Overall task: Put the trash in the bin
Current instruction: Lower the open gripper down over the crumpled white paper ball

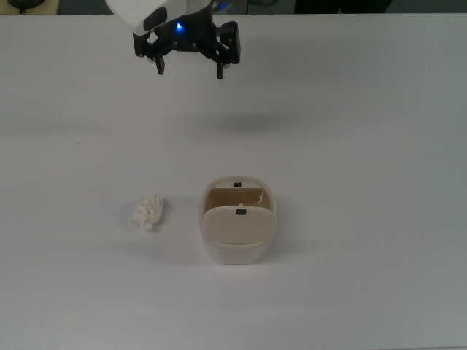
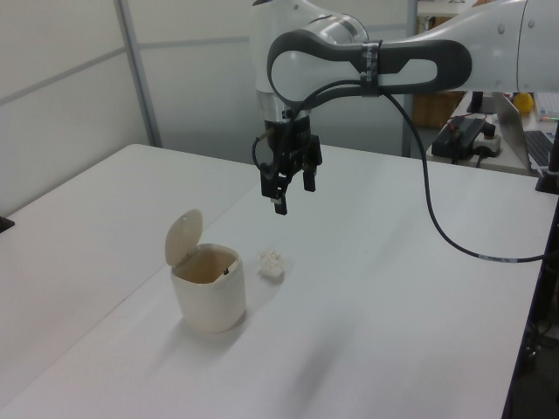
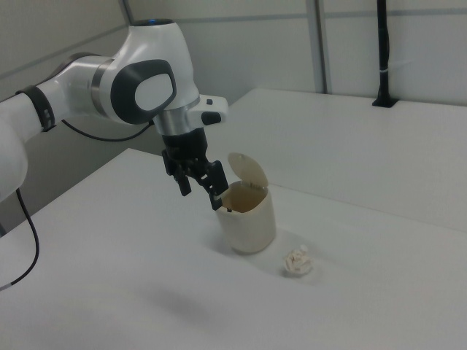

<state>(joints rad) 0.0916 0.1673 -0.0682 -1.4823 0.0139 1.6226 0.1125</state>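
Trash is a small crumpled white wad sitting loose on the table, just beside the bin, on the top view's left of it, not touching. In the left view it lies to the bin's right; in the right view it's in front of the bin, toward the right view's right.

Bin lid flap is tipped up, so the mouth is partly open; inside looks empty as far as I can see.

Pincer hangs in the air well apart from the trash, up near the far edge in the top view, fingers pointing down, spread apart, holding nothing. Left view confirms it's high above the table, well clear of both things.

My read: still at the approach step, pick not started. Next move calls for a traverse until it's over the wad, then a straight descent with fingers straddling it, staying clear of the bin wall next to it. The wad is light and lumpy, so a centred close matters.
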